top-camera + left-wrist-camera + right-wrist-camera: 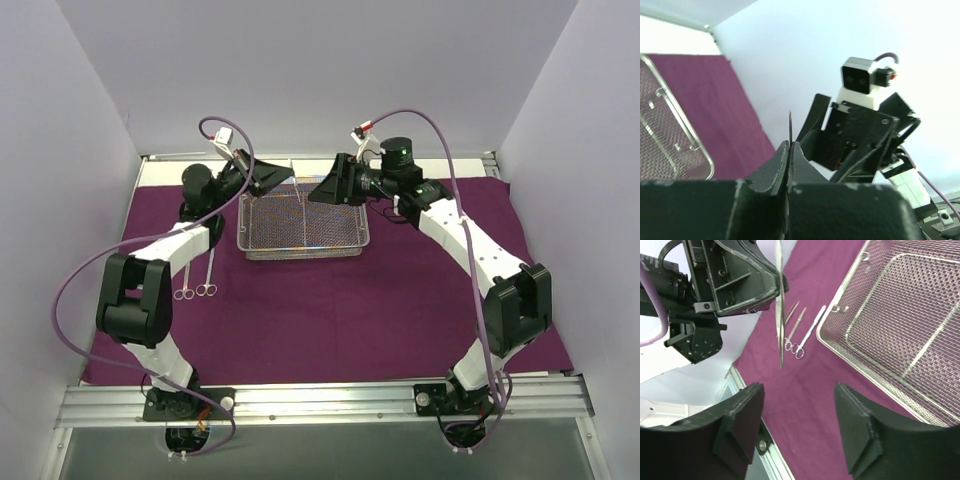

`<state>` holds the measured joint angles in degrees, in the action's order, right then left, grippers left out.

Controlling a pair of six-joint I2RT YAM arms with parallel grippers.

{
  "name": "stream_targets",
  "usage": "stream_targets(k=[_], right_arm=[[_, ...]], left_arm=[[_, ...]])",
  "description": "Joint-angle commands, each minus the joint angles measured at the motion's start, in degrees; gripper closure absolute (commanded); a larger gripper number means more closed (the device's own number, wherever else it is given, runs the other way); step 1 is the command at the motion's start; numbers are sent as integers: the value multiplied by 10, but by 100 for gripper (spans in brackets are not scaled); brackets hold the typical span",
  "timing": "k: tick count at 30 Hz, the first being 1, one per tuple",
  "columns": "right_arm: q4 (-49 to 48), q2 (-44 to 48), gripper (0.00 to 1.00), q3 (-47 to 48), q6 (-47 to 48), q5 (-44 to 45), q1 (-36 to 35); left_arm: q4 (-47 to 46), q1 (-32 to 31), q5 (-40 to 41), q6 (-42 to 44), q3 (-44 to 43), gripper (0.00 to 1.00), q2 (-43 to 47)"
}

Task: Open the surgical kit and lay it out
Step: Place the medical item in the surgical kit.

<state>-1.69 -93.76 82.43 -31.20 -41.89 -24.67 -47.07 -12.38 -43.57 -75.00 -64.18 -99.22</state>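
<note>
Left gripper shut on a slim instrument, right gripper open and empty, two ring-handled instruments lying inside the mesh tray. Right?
One error: the two ring-handled instruments lie on the purple cloth beside the mesh tray, not inside it, as the right wrist view shows. The rest holds: left gripper shut on a slim instrument, right gripper open and empty.

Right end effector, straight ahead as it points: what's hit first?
Probably the slim instrument hanging from the left end effector; depth is unclear, so it may miss and reach the purple cloth.
</note>
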Motion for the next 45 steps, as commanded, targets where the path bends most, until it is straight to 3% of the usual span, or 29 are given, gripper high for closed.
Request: stream_targets(k=[1, 4, 6, 9, 13, 17, 22, 45], right_arm=[[-62, 5, 43, -1, -14, -7, -15], [-87, 8, 49, -10, -33, 16, -22], [-153, 16, 50, -42, -81, 32, -28], [-258, 38, 42, -92, -126, 72, -35], [-358, 45, 38, -138, -203, 128, -52], [-448, 32, 37, -148, -216, 174, -78], [-541, -11, 39, -138, -257, 171, -90], [-539, -84, 53, -97, -267, 161, -109]], left_arm=[[-125, 3, 20, -53, 11, 98, 39], [-156, 3, 45, -74, 32, 98, 45], [-202, 2, 84, -106, 61, 98, 46], [-272, 2, 145, -144, 101, 98, 53], [-325, 0, 263, -160, 161, 98, 61], [-348, -5, 309, -174, 174, 98, 58], [-355, -9, 328, -178, 184, 98, 65], [-399, -16, 346, -219, 227, 98, 72]])
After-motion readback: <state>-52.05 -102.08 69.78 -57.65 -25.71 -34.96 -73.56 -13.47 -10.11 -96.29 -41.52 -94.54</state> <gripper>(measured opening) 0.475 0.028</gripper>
